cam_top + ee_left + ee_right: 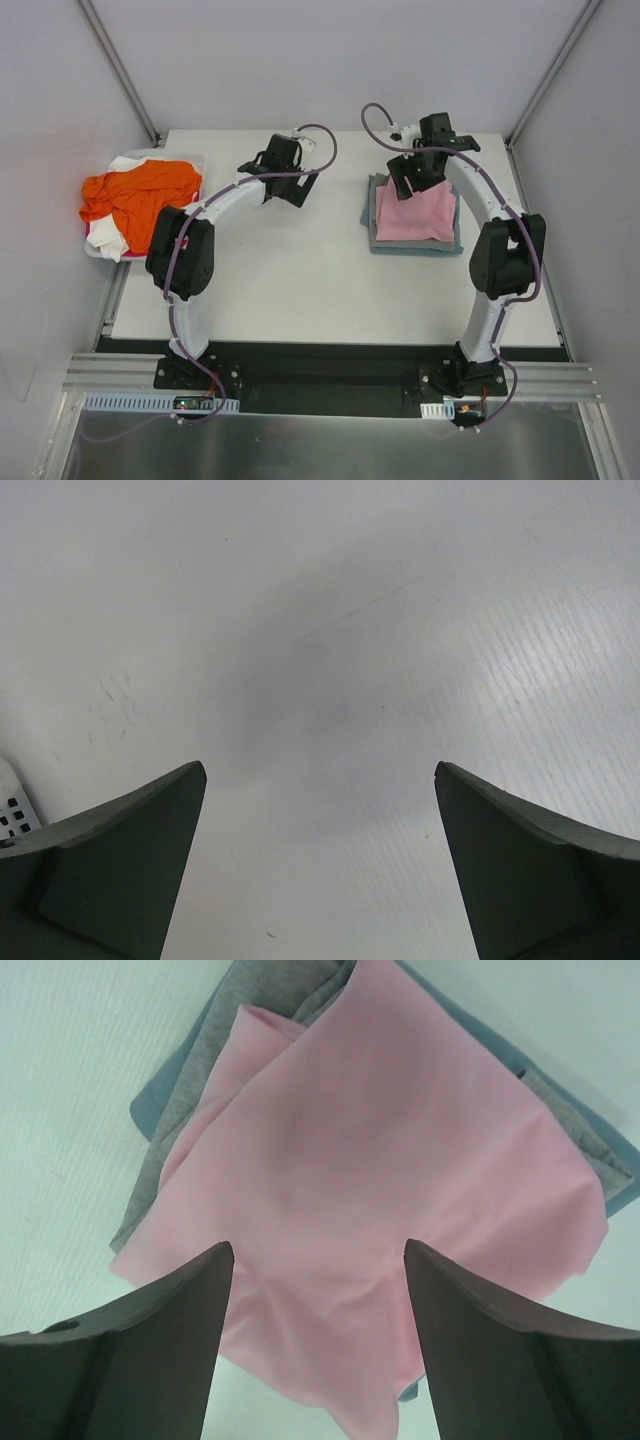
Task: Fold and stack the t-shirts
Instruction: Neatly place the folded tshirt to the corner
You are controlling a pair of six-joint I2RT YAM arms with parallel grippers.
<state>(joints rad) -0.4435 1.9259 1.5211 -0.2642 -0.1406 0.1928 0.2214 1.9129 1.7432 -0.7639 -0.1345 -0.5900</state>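
- Right end effector point(318, 1250) hovers over the light pink t-shirt point(400, 1160), fingers fairly wide apart, nothing between them. As far as I can tell it touches no cloth.
- The pink one lies on top of the folded stack, right side of the surface point(300, 270), with the grey-blue t-shirt point(150, 1110) underneath.
- Risk: the pink top sits skewed with a rumpled, loose corner. A finger dipping here could snag it, pull the fold open or slide the whole stack.
- Left end effector point(320, 770) is at full spread over bare surface, holding nothing.
- The orange t-shirt point(140, 195) and the white t-shirt point(110, 243) lie heaped together in a tray point(197, 158) at far left.
- Risk there: they look tangled, so one pinch may lift both.
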